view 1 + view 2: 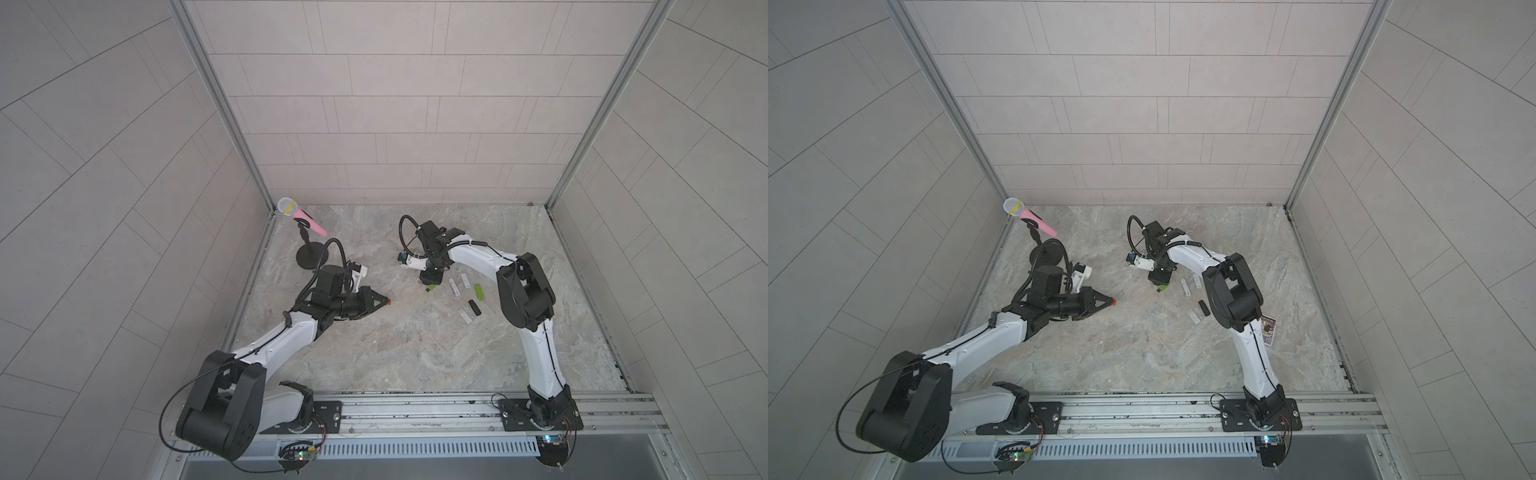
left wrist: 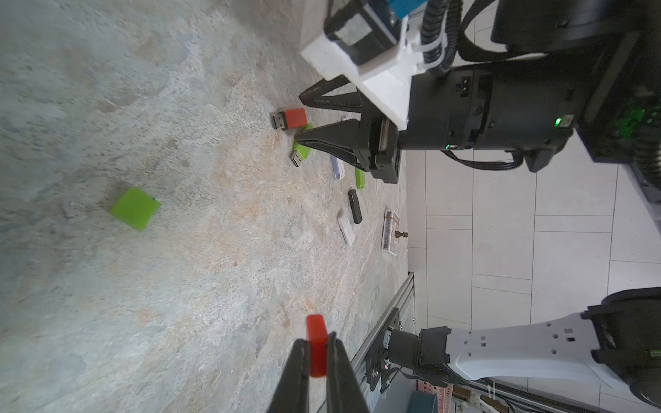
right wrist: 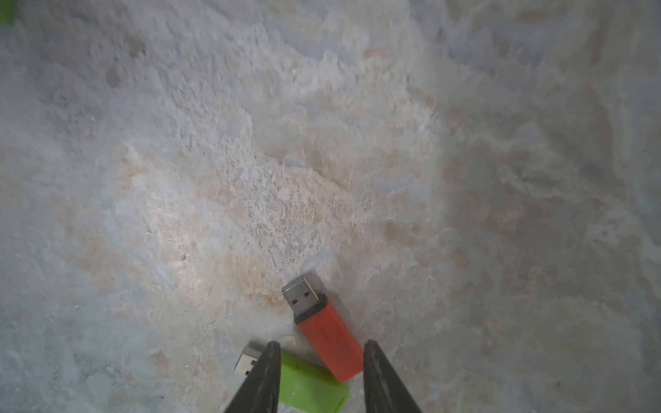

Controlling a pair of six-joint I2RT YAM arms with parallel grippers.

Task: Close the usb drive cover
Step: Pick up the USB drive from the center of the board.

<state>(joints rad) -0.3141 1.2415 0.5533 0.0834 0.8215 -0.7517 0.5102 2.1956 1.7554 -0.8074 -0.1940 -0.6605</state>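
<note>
The usb drive (image 3: 327, 336) is a small flat stick with an orange plastic body, a dark collar and a bare silver plug. It lies flat on the mottled stone table (image 3: 250, 143), uncovered. Its rear corner is right against a green drive (image 3: 311, 388) that lies at an angle beside it. The rear half sits between the spread fingers of the right gripper (image 3: 322, 348), which do not clamp it.

Its cap (image 2: 316, 327) is a short orange-red shell. It is pinched upright in the closed tips of the left gripper (image 2: 317, 339) and sticks out past them, well apart from the drive. Which way its open end faces cannot be told.
</note>
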